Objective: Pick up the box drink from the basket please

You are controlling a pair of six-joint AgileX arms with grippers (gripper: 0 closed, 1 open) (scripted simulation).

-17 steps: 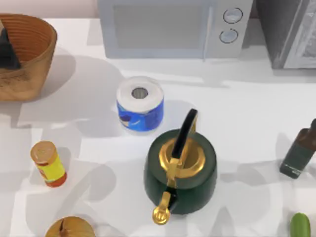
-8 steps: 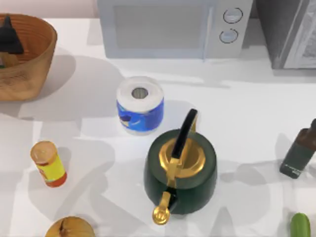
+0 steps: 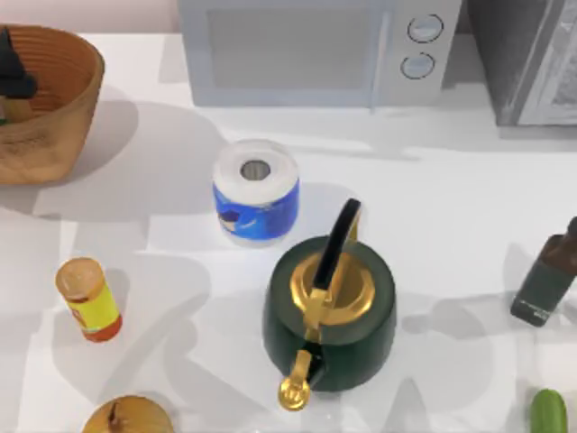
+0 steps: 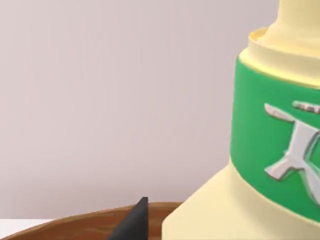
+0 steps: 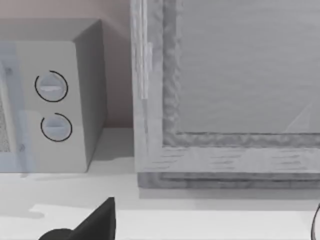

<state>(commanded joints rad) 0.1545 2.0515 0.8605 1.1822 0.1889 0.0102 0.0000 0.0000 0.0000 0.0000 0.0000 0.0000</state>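
From above, our left end effector (image 3: 13, 77) sits inside the basket (image 3: 63, 108) at the far left corner of the tabletop (image 3: 433, 234), a dark shape over the basket's hollow. A sliver of the box drink (image 3: 5, 114) seems to show just beneath it, at the picture's left edge. From here we cannot tell how wide the fingers stand. The step in hand, as we judge it, is taking the carton out of the basket; to do it well we should raise it straight up, slowly, until it clears the wicker rim before moving sideways, so it neither snags nor tips.

In the left wrist view the box drink (image 4: 260, 150) looms very close, pale yellow with a green band and a silvery mark, right beside one dark fingertip (image 4: 134, 222), with the basket (image 4: 75, 227) rim low behind. Whether the fingers actually clamp the carton we cannot tell.

In the right wrist view our right end effector (image 5: 95, 220) hangs over the right side of the tabletop, facing the microwave (image 5: 55, 100), well apart from the basket; its opening we cannot tell.
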